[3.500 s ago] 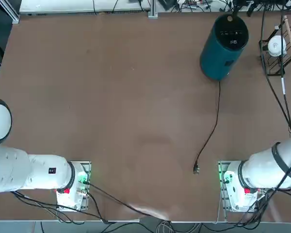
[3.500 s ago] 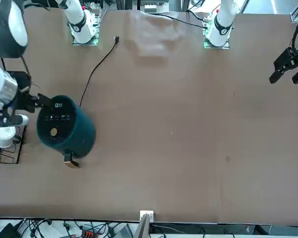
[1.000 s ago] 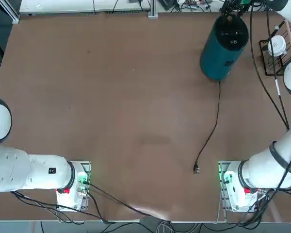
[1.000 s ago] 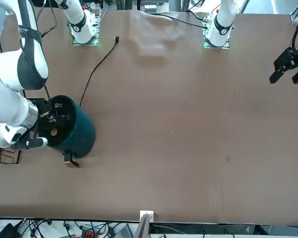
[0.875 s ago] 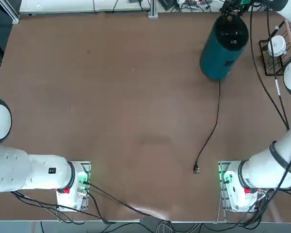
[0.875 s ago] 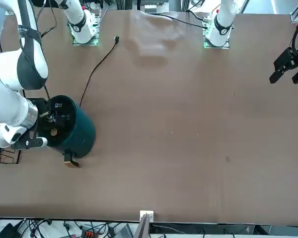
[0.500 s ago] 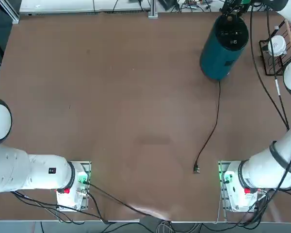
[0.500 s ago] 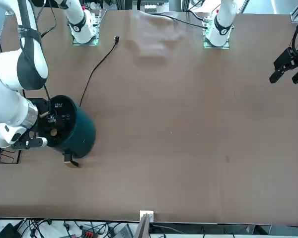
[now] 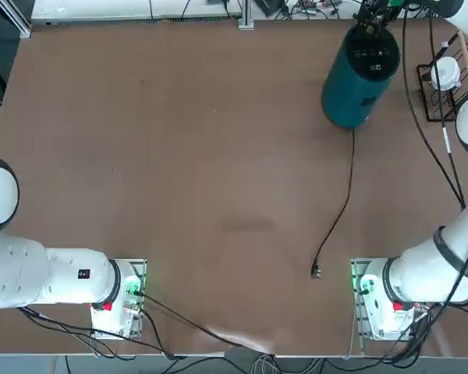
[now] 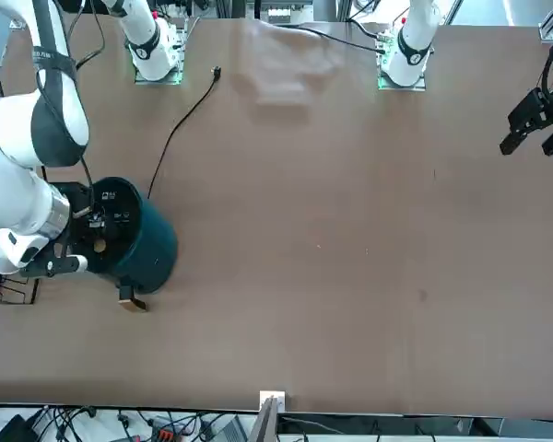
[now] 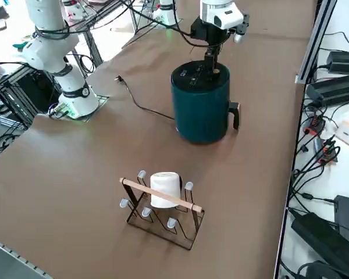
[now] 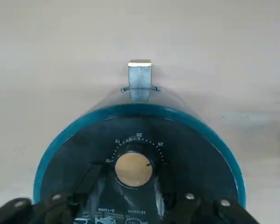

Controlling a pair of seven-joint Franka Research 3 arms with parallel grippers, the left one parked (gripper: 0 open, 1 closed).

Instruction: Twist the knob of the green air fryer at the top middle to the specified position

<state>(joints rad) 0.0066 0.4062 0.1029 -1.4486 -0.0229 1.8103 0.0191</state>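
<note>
Seen from above, one power cord (image 9: 349, 187) is running from five o'clock up to one green air fryer (image 9: 351, 93), standing near the table's (image 9: 218, 187) far edge. Open room is stretching toward eight o'clock. One rack (image 11: 163, 200) is standing at two, holding one white cup (image 11: 165, 189). The right end effector (image 12: 129, 171) is hovering released, fingers apart around one knob (image 12: 133, 169) on the fryer's top.

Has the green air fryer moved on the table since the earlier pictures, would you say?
No. In the top view the green air fryer stands where it did, just left of the black wire rack.
</note>
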